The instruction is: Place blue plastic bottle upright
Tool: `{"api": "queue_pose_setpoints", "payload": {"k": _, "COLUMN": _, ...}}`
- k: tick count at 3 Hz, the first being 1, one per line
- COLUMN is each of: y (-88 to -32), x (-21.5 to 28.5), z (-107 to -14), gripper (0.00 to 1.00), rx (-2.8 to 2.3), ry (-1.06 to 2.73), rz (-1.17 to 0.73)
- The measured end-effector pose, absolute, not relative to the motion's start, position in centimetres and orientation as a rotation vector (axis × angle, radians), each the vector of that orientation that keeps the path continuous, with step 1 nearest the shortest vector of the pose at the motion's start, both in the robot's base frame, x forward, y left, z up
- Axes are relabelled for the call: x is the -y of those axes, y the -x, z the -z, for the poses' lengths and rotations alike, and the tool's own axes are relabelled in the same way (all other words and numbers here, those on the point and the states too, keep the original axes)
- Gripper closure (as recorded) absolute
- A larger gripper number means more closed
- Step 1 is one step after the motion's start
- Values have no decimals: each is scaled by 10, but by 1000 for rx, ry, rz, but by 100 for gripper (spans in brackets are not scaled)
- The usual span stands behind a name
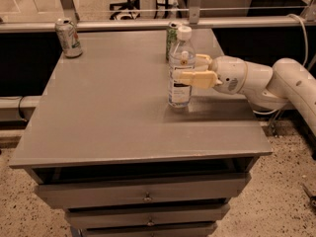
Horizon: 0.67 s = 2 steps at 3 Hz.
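Grey cabinet top (113, 117) bears the blue plastic bottle (178, 94), standing upright, pinched at mid-height by the gripper (191, 69); best to loosen gently, then retreat straight back from it.

— Where is the white, rounded robot arm (292, 80) sitting?
— It is reaching in from the right, lying nearly level, with its bulbous white wrist (232, 75) hanging over the right side of the grey desk (108, 107).
— And the cream two-finger gripper (186, 67)?
— It is pointing left. Its fingers (197, 78) are clasping the clear pale-blue plastic bottle (179, 93), one in front, one behind.
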<state>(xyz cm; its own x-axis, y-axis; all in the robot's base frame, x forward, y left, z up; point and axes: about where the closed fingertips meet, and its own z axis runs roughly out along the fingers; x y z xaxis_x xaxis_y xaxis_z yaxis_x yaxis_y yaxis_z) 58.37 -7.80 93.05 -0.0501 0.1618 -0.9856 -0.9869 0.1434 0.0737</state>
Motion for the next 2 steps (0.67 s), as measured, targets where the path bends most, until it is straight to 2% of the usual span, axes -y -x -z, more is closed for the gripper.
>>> {"api": "queue_pose_setpoints", "payload": {"k": 1, "y": -584, "x": 86, "z": -919, "gripper": 62, "rx": -1194, "ry": 948, "rz": -1229}}
{"api": "queue_pose_setpoints", "payload": {"k": 2, "y": -581, "x": 93, "z": -909, "gripper": 31, "rx": -1187, "ry": 964, "rz": -1214}}
